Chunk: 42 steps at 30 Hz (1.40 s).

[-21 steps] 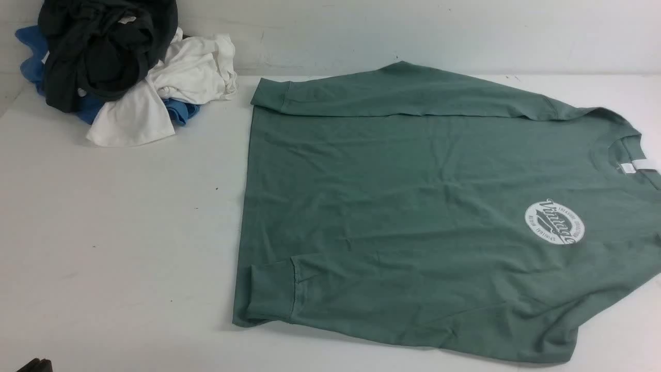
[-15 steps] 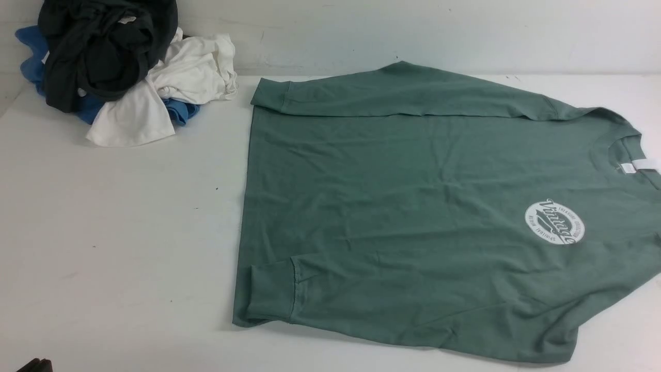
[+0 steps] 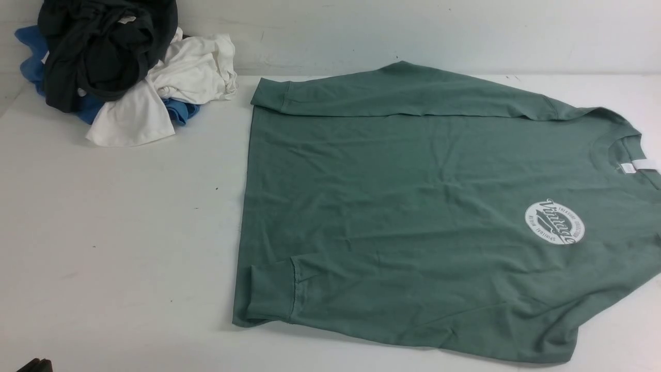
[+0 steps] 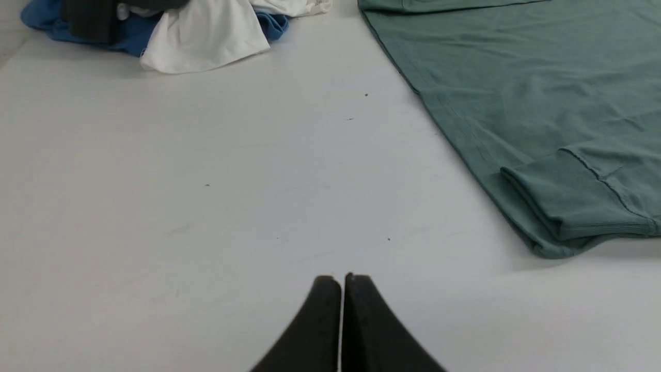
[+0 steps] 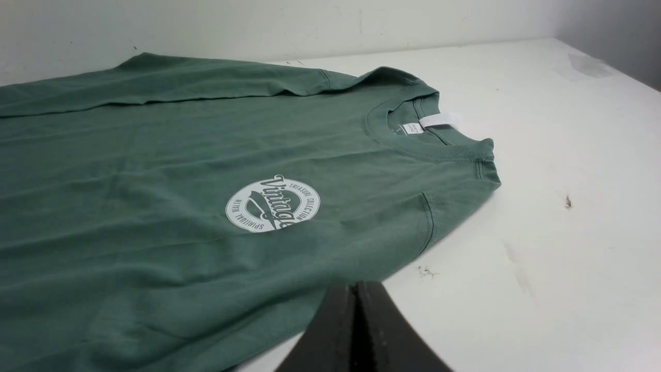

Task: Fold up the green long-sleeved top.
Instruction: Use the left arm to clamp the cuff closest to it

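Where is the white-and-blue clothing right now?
In the front view, the white garment and blue garment lie bunched at far left, under and beside the black garment.

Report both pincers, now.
Left pincer: closed, holding nothing.
Right pincer: closed, holding nothing.
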Motion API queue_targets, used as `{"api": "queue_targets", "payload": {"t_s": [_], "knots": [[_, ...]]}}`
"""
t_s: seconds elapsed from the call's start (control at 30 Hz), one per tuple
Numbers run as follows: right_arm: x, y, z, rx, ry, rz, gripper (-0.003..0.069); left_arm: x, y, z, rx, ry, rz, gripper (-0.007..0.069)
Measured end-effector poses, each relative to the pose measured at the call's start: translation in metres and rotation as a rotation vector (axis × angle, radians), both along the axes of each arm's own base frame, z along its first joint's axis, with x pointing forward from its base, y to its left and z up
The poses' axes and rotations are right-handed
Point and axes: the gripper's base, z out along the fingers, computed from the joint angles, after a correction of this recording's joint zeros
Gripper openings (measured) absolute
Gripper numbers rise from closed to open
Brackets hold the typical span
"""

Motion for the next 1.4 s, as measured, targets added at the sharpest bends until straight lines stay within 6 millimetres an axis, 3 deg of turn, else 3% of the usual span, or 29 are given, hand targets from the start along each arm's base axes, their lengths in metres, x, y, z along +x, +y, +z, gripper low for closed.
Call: {"api": "queue_targets", "payload": {"t_s": [0.33, 0.53, 0.57, 0.83, 1.03, 1.13, 1.2, 1.33, 1.4], "knots": [[0.000, 0.000, 0.000, 0.000, 0.000, 0.000, -0.0014, 0.001, 0.000, 0.001, 0.002, -0.018, 0.002, -0.0007], [0.000, 0.000, 0.001, -0.021, -0.010, -0.001, -0.0014, 0.004, 0.003, 0.017, -0.011, -0.203, 0.035, -0.0007], [0.001, -0.001, 0.004, -0.030, -0.054, -0.002, -0.0014, 0.004, 0.004, 0.025, -0.021, -0.299, 0.052, -0.0007], [-0.006, -0.001, 0.053, 0.047, -0.622, -0.009, -0.0014, -0.001, 0.010, 0.055, -0.079, -0.626, 0.110, -0.0007], [-0.023, -0.002, 0.079, 0.114, -0.970, 0.011, -0.0014, -0.010, 0.014, 0.077, -0.293, -0.834, 0.114, -0.0007], [-0.023, -0.001, 0.092, 0.110, -0.964, 0.016, -0.0014, -0.010, 0.012, 0.097, -0.329, -0.831, 0.093, -0.0007], [-0.021, 0.002, 0.124, 0.059, -0.912, 0.036, -0.0014, -0.003, 0.010, 0.131, -0.336, -0.781, 0.079, -0.0007], [0.007, 0.001, 0.169, -0.054, -0.621, 0.030, -0.0013, 0.035, 0.006, 0.178, -0.315, -0.625, 0.081, -0.0007], [0.017, -0.001, 0.177, -0.078, -0.522, 0.016, -0.0012, 0.053, 0.003, 0.185, -0.300, -0.543, 0.079, -0.0007]]}}
